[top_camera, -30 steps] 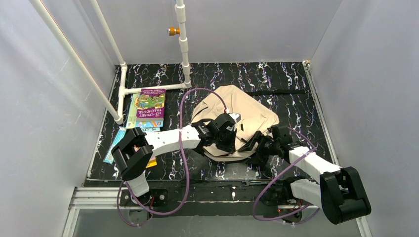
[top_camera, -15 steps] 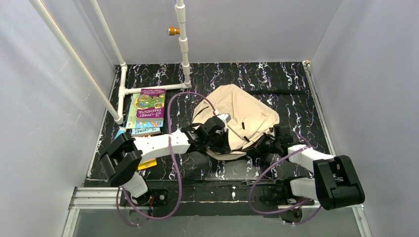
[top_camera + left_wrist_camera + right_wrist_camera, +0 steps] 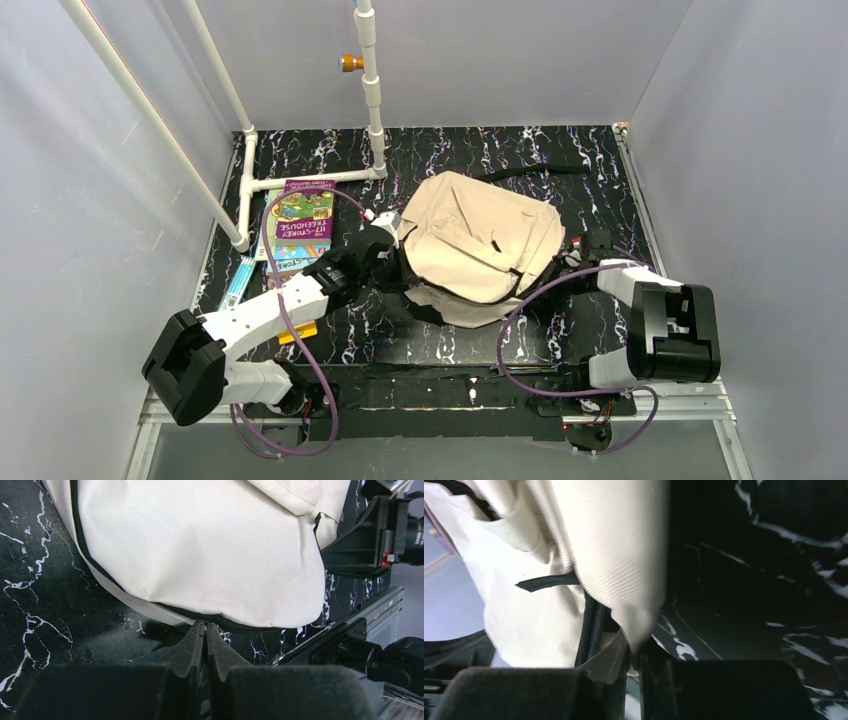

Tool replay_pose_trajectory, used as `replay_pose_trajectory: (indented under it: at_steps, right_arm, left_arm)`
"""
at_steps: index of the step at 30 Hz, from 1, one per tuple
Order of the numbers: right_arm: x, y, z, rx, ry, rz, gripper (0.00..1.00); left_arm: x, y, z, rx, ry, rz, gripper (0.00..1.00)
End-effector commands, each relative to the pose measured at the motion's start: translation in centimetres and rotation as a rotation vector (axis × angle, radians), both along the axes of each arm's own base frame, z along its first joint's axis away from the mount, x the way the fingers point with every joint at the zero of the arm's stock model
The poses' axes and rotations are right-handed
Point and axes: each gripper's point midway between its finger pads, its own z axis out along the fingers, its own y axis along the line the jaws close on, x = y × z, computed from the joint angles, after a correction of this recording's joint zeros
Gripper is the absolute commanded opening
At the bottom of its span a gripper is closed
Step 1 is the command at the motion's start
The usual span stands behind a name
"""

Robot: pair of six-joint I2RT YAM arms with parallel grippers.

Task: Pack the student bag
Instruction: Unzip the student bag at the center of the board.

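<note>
Student bag (image 3: 480, 250) lies flat on the bench (image 3: 620, 195), just right of the stack of books (image 3: 300, 225), with no open mouth visible. Left tool (image 3: 205, 627) is pressed together at the bag edge nearest the books, against the black zip line, and I cannot tell whether cloth is caught; right tool (image 3: 634, 657), on the edge farthest from the books, pinches a fold of tan fabric beside the zip (image 3: 589, 625). Judgement: the step is opening the bag, so hold the left pinch as anchor, let the right take the zip pull rather than loose cloth, and draw along the zip so the soft bag neither slides nor bunches.
</note>
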Motion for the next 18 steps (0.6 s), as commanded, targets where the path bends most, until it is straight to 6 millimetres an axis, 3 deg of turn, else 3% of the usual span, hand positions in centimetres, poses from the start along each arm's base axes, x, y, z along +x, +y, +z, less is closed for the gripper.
replay_pose_trajectory:
  at_steps: [1, 4, 8, 9, 11, 15, 18]
  right_arm:
    - [1.4, -4.9, 0.4, -0.34, -0.118, 0.153, 0.38]
    - [2.5, -5.9, 4.0, -0.557, -0.241, 0.201, 0.66]
    - [3.8, -2.9, 8.7, -0.752, -0.456, 0.294, 0.78]
    - [4.0, -1.6, 9.7, -0.773, -0.505, 0.35, 0.79]
    - [3.8, 3.5, 11.3, -0.72, -0.659, 0.557, 0.8]
    - [1.2, 12.2, 12.8, -0.714, -0.946, 0.923, 0.8]
    - [0.8, 16.5, 13.7, -0.699, -1.105, 1.003, 0.8]
  left_arm:
    - [0.0, 0.5, -0.3, 0.016, 0.038, -0.016, 0.0]
    - [-0.2, -1.1, 0.2, -0.051, 0.061, -0.05, 0.0]
    - [-0.2, -2.0, 0.6, -0.08, 0.08, -0.071, 0.0]
    - [-0.3, -2.0, 0.7, -0.08, 0.083, -0.069, 0.0]
    - [-0.3, -1.9, 1.0, -0.084, 0.079, -0.065, 0.0]
    - [-0.4, -1.4, 1.6, -0.084, 0.065, -0.05, 0.0]
    - [-0.5, -1.2, 1.6, -0.093, 0.068, -0.035, 0.0]
